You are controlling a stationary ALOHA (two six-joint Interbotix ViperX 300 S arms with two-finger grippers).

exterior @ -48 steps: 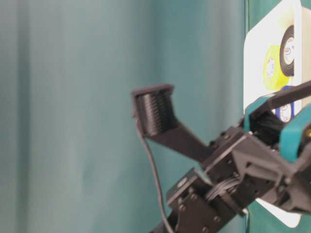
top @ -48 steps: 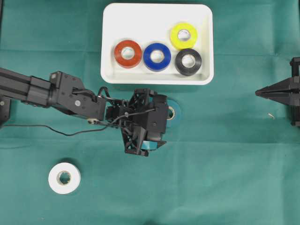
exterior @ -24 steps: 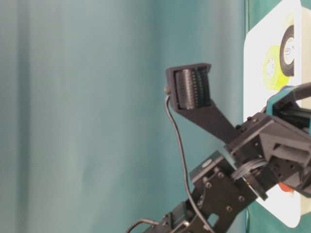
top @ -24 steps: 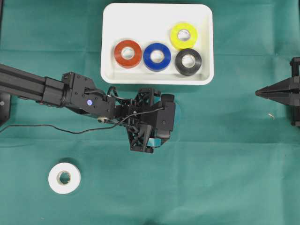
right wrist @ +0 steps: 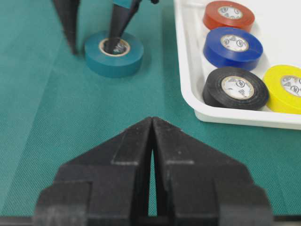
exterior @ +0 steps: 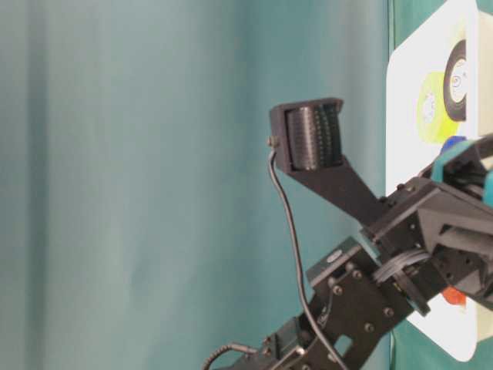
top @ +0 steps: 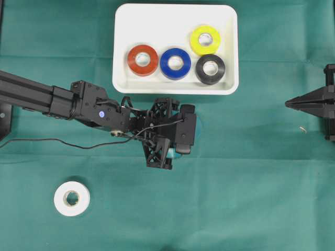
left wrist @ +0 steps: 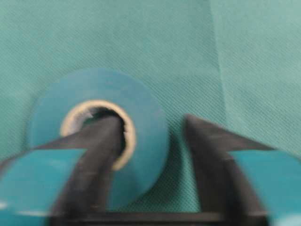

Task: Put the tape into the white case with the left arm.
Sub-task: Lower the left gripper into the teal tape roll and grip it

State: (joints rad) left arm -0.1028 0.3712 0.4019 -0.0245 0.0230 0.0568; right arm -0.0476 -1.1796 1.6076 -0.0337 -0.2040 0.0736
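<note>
Left gripper [left wrist: 146, 155] straddling the teal tape [left wrist: 101, 132] wall: one finger in the core, other outside with a gap, no pinch yet. Tape on cloth, 6 o'clock of white case [top: 121, 47]. Right gripper [right wrist: 152, 136] pressed together.

White case [top: 121, 57] holds red, blue, yellow, black rolls; left arm [top: 172, 133] below it; white roll [top: 71, 198] apart.

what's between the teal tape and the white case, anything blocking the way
Nothing visible. Only bare green cloth lies between the teal tape and the white case, whose raised rim must be cleared. Four rolls sit inside, leaving space.
</note>
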